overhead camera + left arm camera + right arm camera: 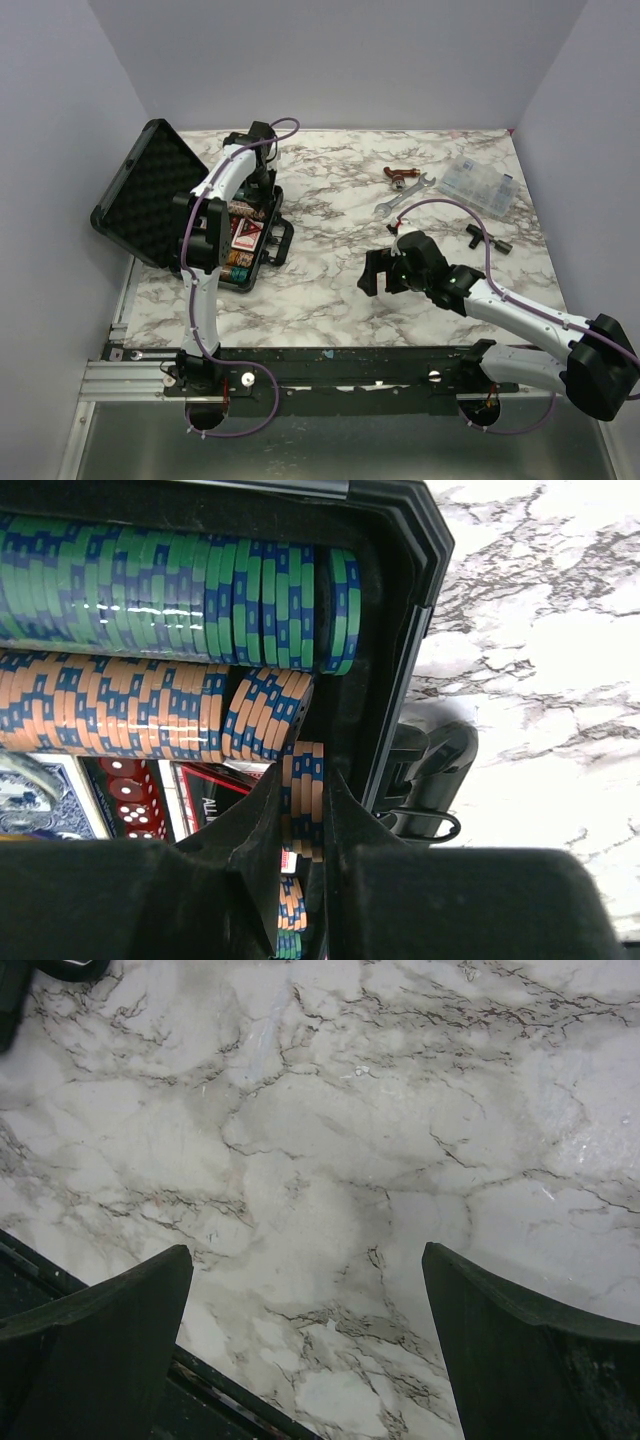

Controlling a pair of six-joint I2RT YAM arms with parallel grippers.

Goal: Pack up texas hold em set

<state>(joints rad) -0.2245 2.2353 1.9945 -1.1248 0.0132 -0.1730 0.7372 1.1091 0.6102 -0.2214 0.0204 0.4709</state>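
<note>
The black briefcase (262,243) lies open at the table's left, its foam-lined lid (150,195) tilted back. In the left wrist view it holds a row of green-and-blue chips (170,600), a row of orange-and-blue chips (120,705), red dice (130,795), a blue card deck (50,800) and a red card box (215,795). My left gripper (303,780) is inside the case near its right wall, shut on a small stack of orange-and-blue chips (303,805). It also shows from above (255,195). My right gripper (375,272) is open and empty over bare marble (305,1290).
A clear plastic compartment box (480,185) stands at the back right. A silver wrench (405,197) and a red-brown tool (400,176) lie left of it, and a small black part (487,238) lies in front of it. A metal rail (350,370) runs along the near edge.
</note>
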